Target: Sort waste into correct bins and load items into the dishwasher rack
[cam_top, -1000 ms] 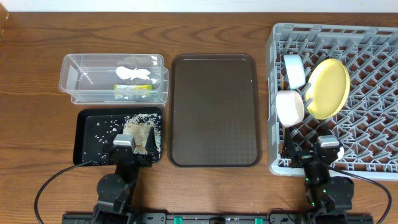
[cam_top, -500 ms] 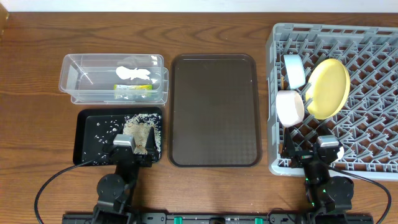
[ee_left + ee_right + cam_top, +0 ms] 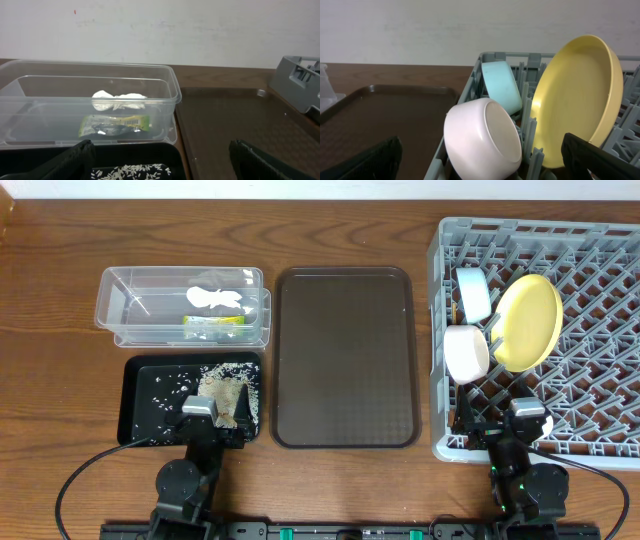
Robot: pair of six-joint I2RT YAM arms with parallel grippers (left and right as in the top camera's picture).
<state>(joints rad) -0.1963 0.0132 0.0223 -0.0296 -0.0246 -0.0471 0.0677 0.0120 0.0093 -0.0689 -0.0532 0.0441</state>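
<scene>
The clear tub (image 3: 135,305) holds the white paper scrap (image 3: 215,294) and the green-yellow wrapper (image 3: 214,322); both also show in the left wrist view, paper (image 3: 117,99) and wrapper (image 3: 115,124). The black tray (image 3: 145,412) holds rice scraps (image 3: 235,383). The grey rack (image 3: 590,380) holds the yellow plate (image 3: 528,322), the light-blue bowl (image 3: 472,292) and the white bowl (image 3: 466,352), all standing on edge. I cannot make out the chopsticks. My left gripper (image 3: 165,162) is open and empty over the black tray's near edge. My right gripper (image 3: 480,160) is open and empty at the rack's near left corner.
A large brown serving tray (image 3: 345,355) lies between the bins and the rack. Both arms rest at the table's front edge. The rack's right half has bare pegs.
</scene>
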